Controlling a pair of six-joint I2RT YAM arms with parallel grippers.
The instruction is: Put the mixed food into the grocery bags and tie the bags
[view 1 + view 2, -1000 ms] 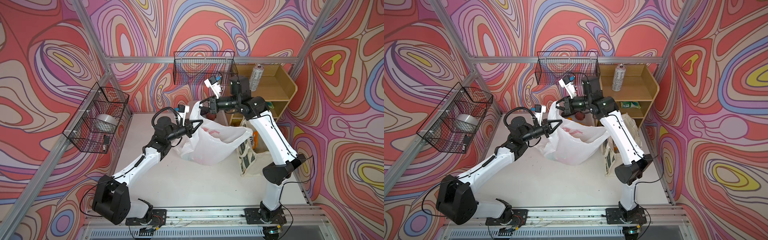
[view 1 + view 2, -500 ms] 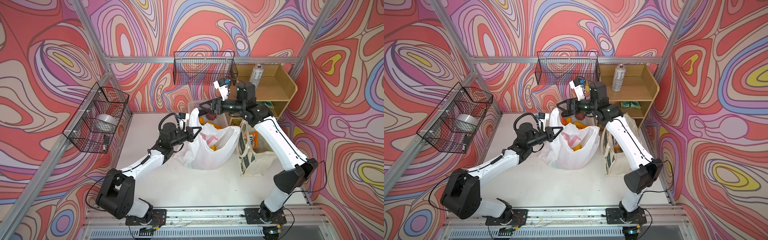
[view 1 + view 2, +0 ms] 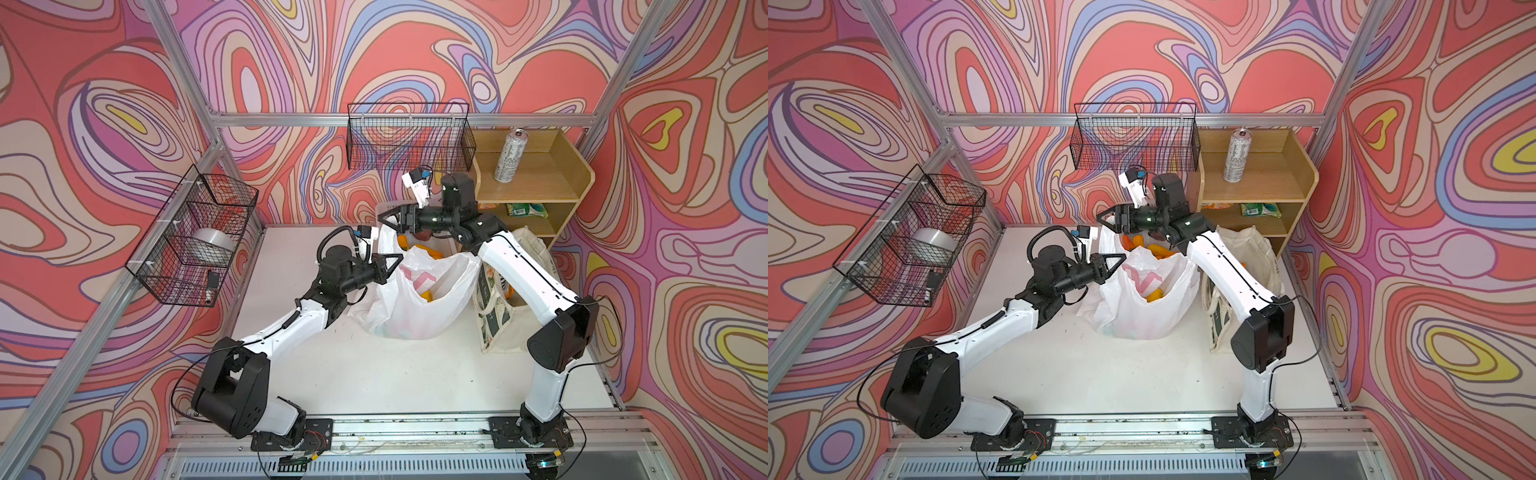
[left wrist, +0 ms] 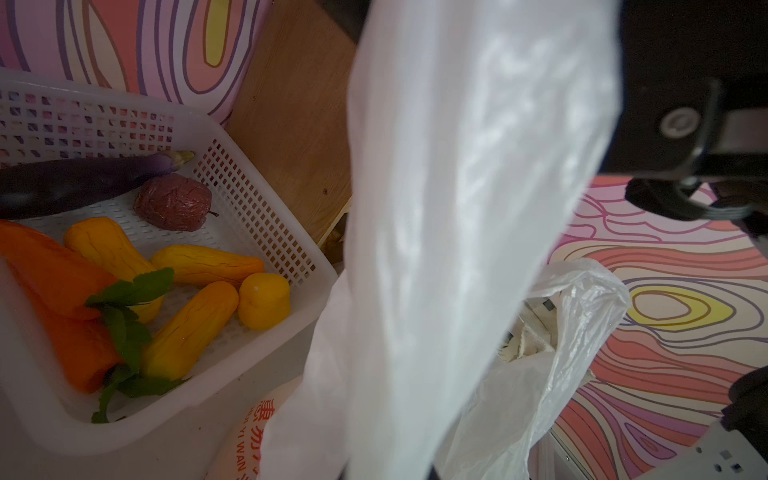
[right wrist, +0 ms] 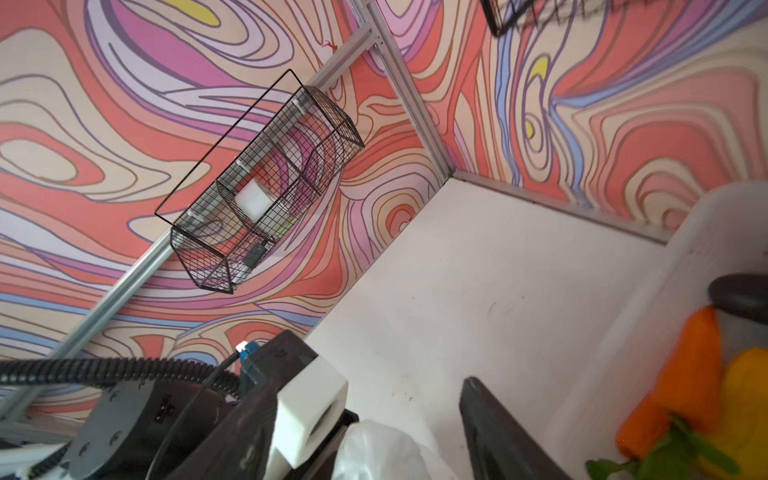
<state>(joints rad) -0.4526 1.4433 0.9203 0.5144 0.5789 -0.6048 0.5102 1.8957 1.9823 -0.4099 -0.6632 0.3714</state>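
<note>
The white plastic grocery bag [image 3: 424, 307] [image 3: 1142, 307] with red letters stands open mid-table with yellow food [image 3: 428, 295] inside. My left gripper [image 3: 398, 258] [image 3: 1122, 258] is shut on the bag's left handle [image 4: 457, 208], and the plastic hides its fingers in the left wrist view. My right gripper [image 3: 380, 216] [image 3: 1100, 217] hangs open just behind the bag, over the white basket, holding nothing; two fingers show. The cream canvas tote [image 3: 498, 320] slumps to the right. An eggplant [image 4: 83, 178], a carrot [image 4: 54, 291] [image 5: 681, 374] and yellow pieces [image 4: 264, 301] lie in the basket.
The white lattice basket [image 4: 291, 307] sits against the back wall beside a wooden shelf [image 3: 540, 183]. A silver can [image 3: 509, 156] stands on the shelf and a green packet [image 3: 525, 210] lies below it. Black wire baskets hang on the back wall [image 3: 409, 137] and the left wall [image 3: 195, 241].
My right gripper let go of the top of the bag's left handle and opened. The bag, stretched wide before, has slumped narrower. My left gripper dropped slightly, still holding its handle.
</note>
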